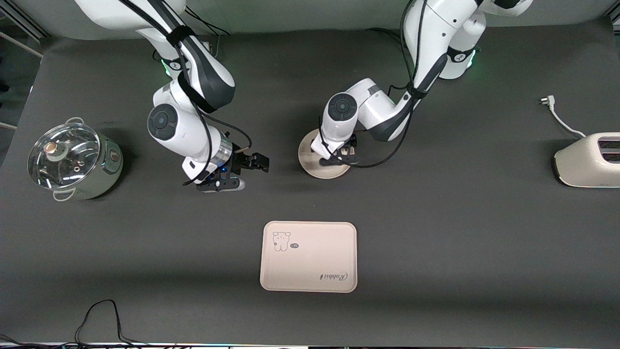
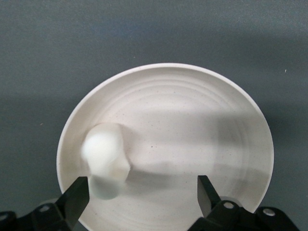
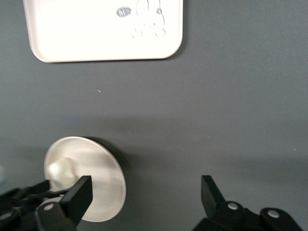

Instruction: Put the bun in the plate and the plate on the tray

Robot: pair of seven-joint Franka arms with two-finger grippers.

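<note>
The round cream plate rests on the dark table between the two arms, farther from the front camera than the tray. My left gripper hangs just over the plate and hides the bun in the front view. In the left wrist view the white bun lies in the plate near its rim, blurred, beside one finger. The left gripper is open and grips nothing. My right gripper hangs open over bare table beside the plate. Its wrist view shows the plate, the bun and the tray.
A green pot with a glass lid stands at the right arm's end of the table. A cream toaster with its white cord and plug sits at the left arm's end. A black cable loops near the table's front edge.
</note>
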